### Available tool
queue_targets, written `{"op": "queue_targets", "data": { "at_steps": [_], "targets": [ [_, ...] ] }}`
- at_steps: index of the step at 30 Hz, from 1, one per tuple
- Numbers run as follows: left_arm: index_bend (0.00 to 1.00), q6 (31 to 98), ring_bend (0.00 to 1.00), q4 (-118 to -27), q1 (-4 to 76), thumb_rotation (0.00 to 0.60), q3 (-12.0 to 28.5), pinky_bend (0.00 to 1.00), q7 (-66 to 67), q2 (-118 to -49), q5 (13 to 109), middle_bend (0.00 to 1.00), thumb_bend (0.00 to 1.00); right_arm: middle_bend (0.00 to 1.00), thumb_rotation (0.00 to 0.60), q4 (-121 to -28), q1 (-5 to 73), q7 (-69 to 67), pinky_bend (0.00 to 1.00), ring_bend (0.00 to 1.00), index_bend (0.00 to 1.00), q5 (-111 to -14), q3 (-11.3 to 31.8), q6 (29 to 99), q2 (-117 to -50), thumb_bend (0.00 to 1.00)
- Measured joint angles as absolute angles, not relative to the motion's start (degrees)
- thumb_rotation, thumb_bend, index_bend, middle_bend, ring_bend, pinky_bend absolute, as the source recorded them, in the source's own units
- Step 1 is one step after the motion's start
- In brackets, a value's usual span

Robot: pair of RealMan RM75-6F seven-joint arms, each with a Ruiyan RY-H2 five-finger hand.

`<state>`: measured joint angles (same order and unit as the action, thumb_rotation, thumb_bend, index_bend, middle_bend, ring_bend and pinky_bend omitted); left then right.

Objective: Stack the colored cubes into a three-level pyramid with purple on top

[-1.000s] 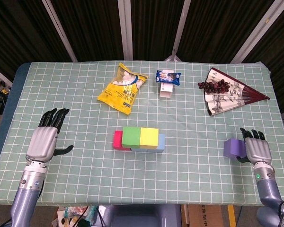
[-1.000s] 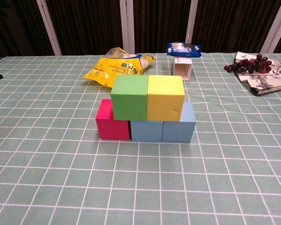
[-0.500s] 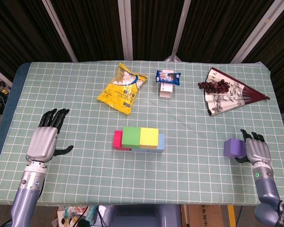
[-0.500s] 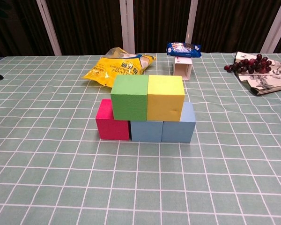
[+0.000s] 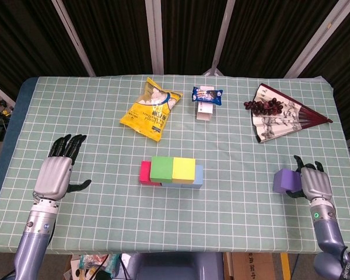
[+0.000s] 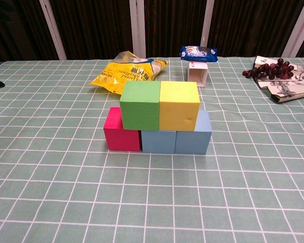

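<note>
A green checked cloth covers the bench (image 5: pixel 233 151), with dark curtains behind. Nearest the robot, at the right edge, the right hand (image 5: pixel 315 184) grasps the purple cube (image 5: pixel 284 180), its fingers (image 5: pixel 306 167) wrapped over the block's far side. The left hand (image 5: pixel 53 175) is held raised on the left, released, fingers spread and holding nothing. Mid-bench stands the part-built pyramid: a red cube (image 6: pixel 121 130) and two blue cubes (image 6: pixel 176 134) in the base row, a green cube (image 6: pixel 140 105) and a yellow cube (image 6: pixel 179 105) sitting on them. Two levels look done, so the step in hand seems to be fetching the capstone. Next the purple block must be lifted, carried leftward well clear of the stack, and set centred over the green-yellow seam. Farther back lie a yellow snack bag (image 5: pixel 150 108), a cookie pack (image 5: pixel 207 95) and a fan (image 5: pixel 280 114).
</note>
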<state>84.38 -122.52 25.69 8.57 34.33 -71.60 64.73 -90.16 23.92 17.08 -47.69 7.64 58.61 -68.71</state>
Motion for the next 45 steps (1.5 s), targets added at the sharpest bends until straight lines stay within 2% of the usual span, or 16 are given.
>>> {"op": "queue_targets", "data": {
  "at_steps": [8,15,22,28,37,45],
  "targets": [
    [0.0,84.33,0.0,-122.91,25.36,0.6,8.87,0.0,34.14,-71.28,65.14,0.06,0.06,0.4,0.6,-94.93,23.46,15.11,0.0,0.2,0.05,-51.43,8.35,59.86,-64.76,0.22],
    [0.0,84.13,0.0,-123.22,25.19,0.6,9.02,0.0,34.32,-71.1,65.24,0.06,0.06,0.41,0.6,-105.26,23.99,15.06,0.0,0.2,0.05,-52.77,10.07,60.23,-56.5,0.22],
    [0.0,83.7,0.0,-123.22,25.28,0.6,9.25,0.0,34.51,-71.1,65.01,0.06,0.06,0.41,0.6,-118.47,27.3,18.7,0.0,0.2,0.05,-48.75,13.63,60.07,-46.07,0.22],
    [0.0,83.46,0.0,-123.3,25.27,0.6,9.48,0.0,34.19,-70.94,64.86,0.06,0.07,0.41,0.6,-126.33,32.67,23.53,0.0,0.2,0.05,-42.29,16.86,60.14,-41.56,0.22],
    [0.0,82.5,0.0,-123.12,25.34,0.6,9.71,0.0,33.41,-70.51,64.04,0.06,0.06,0.41,0.6,-133.5,42.41,32.13,0.0,0.2,0.05,-33.15,18.45,60.88,-42.08,0.22],
    [0.0,81.87,0.0,-122.68,25.43,0.6,9.83,0.0,32.96,-70.37,63.26,0.06,0.07,0.42,0.6,-134.84,51.22,37.73,0.0,0.2,0.05,-26.45,18.53,64.38,-49.64,0.22]
  ]
}}
